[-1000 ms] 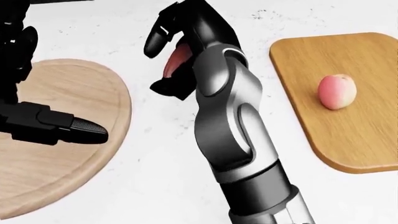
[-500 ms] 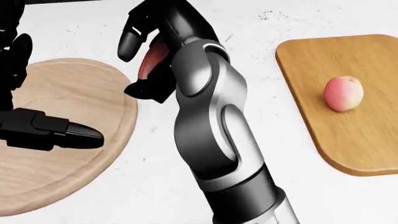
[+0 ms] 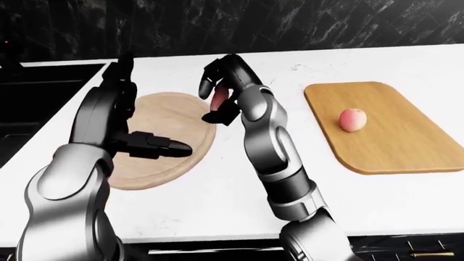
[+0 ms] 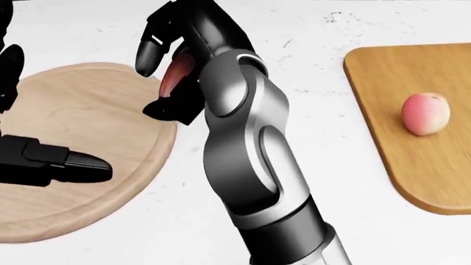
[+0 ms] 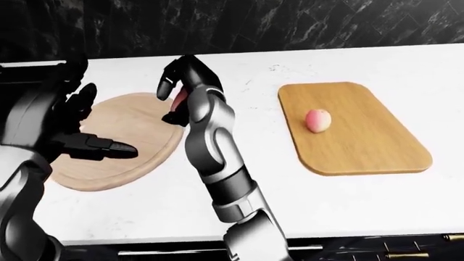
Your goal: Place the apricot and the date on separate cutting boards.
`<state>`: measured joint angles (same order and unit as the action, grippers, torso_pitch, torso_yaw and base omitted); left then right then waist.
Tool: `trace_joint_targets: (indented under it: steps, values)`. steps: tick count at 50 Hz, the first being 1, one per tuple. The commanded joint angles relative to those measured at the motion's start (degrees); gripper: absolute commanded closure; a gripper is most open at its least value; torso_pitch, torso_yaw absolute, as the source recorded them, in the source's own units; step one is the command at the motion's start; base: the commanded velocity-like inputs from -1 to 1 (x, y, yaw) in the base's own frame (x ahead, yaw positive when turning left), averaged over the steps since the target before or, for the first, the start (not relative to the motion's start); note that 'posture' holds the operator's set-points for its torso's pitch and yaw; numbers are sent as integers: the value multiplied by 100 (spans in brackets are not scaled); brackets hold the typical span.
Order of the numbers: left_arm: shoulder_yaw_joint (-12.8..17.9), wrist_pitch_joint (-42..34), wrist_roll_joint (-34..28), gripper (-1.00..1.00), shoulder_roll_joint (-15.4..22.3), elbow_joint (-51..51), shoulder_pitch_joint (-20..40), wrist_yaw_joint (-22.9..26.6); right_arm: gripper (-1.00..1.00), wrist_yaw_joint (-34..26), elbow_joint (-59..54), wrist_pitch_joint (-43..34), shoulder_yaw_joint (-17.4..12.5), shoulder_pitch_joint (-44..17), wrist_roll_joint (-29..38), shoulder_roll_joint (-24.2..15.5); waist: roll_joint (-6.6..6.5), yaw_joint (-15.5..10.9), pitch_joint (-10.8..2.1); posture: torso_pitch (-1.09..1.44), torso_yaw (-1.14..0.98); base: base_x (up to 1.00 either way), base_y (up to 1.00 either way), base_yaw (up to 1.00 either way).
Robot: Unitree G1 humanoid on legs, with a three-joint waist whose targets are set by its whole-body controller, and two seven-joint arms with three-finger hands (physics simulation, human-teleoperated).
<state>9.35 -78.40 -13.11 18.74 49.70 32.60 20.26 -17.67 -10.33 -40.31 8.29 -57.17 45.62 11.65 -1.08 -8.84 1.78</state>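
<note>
My right hand [image 4: 160, 77] is shut on the date [image 4: 176, 72], a reddish-brown oblong showing between the dark fingers. It hangs just above the right rim of the round wooden cutting board [image 4: 88, 110]. The pink-orange apricot [image 4: 425, 114] lies on the rectangular wooden cutting board [image 4: 382, 83] at the view's right. My left hand [image 3: 158, 147] hovers open over the middle of the round board, fingers pointing right, holding nothing.
Both boards lie on a white counter [image 3: 254, 179] backed by a black marble wall [image 3: 290, 22]. A dark recess [image 3: 43, 87] borders the counter at the left. The counter's near edge runs along the bottom of the eye views.
My right hand has carried the date leftward, up to the round board's rim. The whole picture has shifted slightly right, so the camera has moved. The apricot stays on its board.
</note>
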Motion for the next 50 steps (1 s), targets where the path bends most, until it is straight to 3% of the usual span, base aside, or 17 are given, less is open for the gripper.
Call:
trace_joint_targets:
  steps: [1, 26, 40, 50]
  values:
    - [58, 153, -35, -100, 59, 118, 135, -34, 73, 49, 203, 139, 31, -202, 49, 40, -40, -40, -155, 0, 24, 0, 0, 0]
    - [106, -151, -25, -100, 189, 342, 126, 7, 73, 207, -81, 347, 26, -206, -74, 155, -188, -1109, -248, 0, 36, 0, 0, 0]
    - [82, -60, -42, -100, 156, 292, 75, -8, 69, 348, -356, 549, 50, 2, -169, 157, -224, -1546, -297, 0, 43, 0, 0, 0]
    - [50, 49, -69, -100, 168, 275, 48, 7, 55, 336, -361, 551, 55, 47, -161, 142, -223, -1791, -328, 0, 46, 0, 0, 0]
